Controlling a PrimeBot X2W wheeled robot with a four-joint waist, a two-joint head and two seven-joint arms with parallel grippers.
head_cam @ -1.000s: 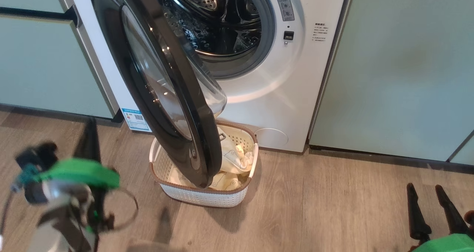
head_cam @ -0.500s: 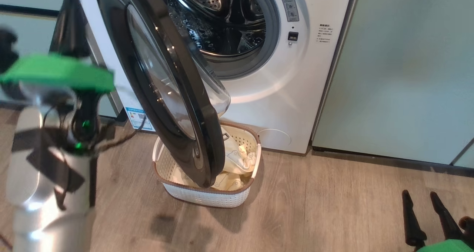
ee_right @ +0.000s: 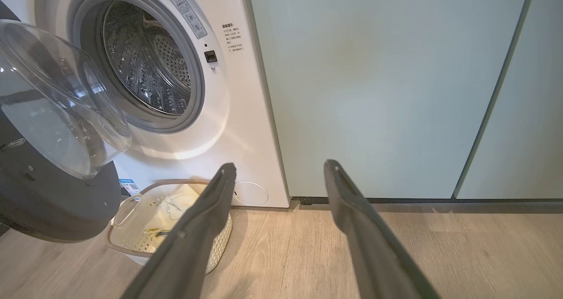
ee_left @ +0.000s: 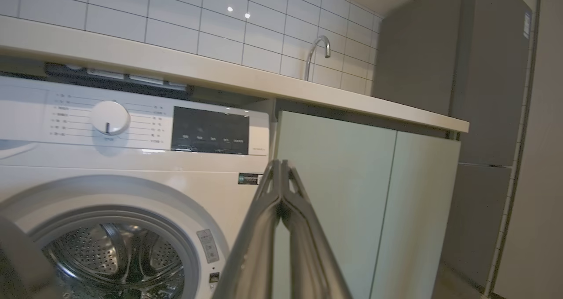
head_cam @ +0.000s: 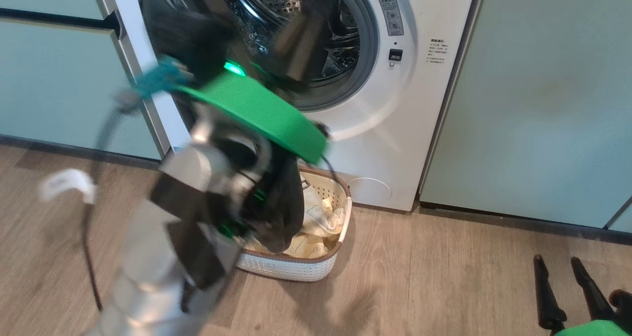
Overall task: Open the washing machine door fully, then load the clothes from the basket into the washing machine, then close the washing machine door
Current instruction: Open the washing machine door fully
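In the head view the door [head_cam: 284, 222] stands half open, edge-on, its long axis running from 11 to 5 o'clock, and its lower rim hangs over the basket [head_cam: 306, 272] with the clothes [head_cam: 321, 217] inside. The blurred left arm crosses in front of the door, and the left gripper [head_cam: 296, 39] points toward 1 o'clock at the drum [head_cam: 345, 39], so it seems to be on the door's inner side. This arm is much nearer; the right gripper [head_cam: 568, 286] waits at 4 o'clock, well apart. In the left wrist view the left gripper [ee_left: 280, 162] has its fingers pressed together, holding nothing, and the machine [ee_left: 132, 158] lies at 9 o'clock. In the right wrist view the right gripper [ee_right: 279, 165] has its fingers wide apart and empty; the door [ee_right: 44, 202] is at 9 o'clock and the basket [ee_right: 125, 209] at 8. I judge the next move is pushing the door toward 9 o'clock.
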